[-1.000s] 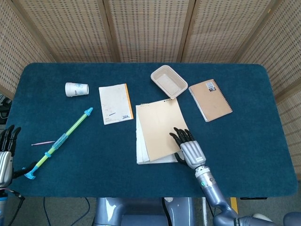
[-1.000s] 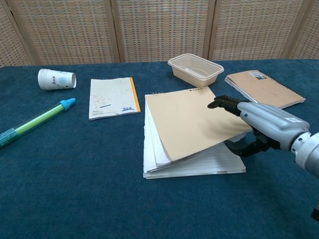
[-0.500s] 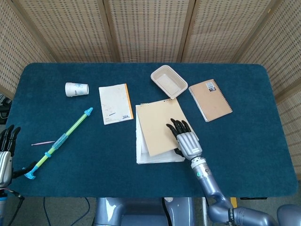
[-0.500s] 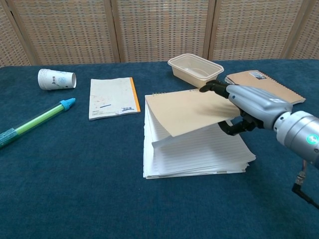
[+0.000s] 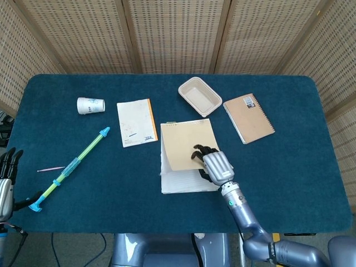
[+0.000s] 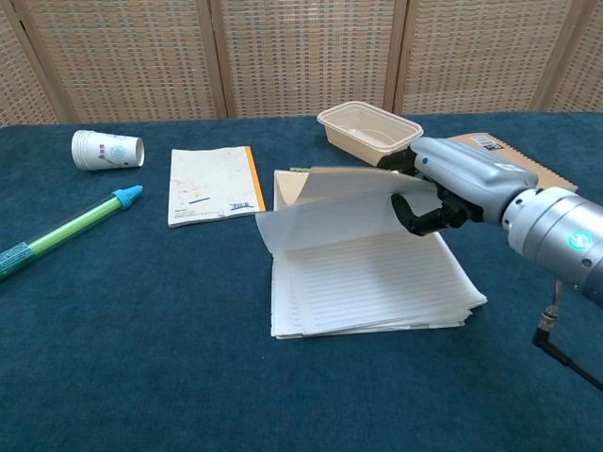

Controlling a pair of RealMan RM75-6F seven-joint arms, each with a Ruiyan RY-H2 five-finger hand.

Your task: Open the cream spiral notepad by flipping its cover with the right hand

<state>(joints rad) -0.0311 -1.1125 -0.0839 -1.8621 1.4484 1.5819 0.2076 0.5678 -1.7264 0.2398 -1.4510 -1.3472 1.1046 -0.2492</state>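
Cream spiral notepad (image 5: 186, 167) lying mid-desk, just nearer than the plastic tray (image 5: 199, 96), bound edge toward the tray, long axis running from tray to robot. Cover (image 5: 189, 146) lifted off the lined pages and hinged at that far binding, free edge raised and tilted toward the tray; in the chest view a thin sheet appears to ride up with it, sagging leftward.

Right hand (image 5: 214, 165) at the notepad's right side, well clear of the tray's near rim. Fingers (image 6: 416, 215) curled over the raised cover, thumb under it, the back of the hand above it, seemingly pinching the cover's right edge; exact contact hard to make out. Left hand (image 5: 6, 167) far off at the desk's left edge, beyond the green-and-blue pen (image 5: 72, 165) from the notepad, fingers straight, slightly apart, holding nothing.

Judged from this: the hinge line lies beyond the fingers, toward the tray, so finishing the flip calls for carrying the free edge up and over that line, away from the robot. Right hand plainly the nearer one.
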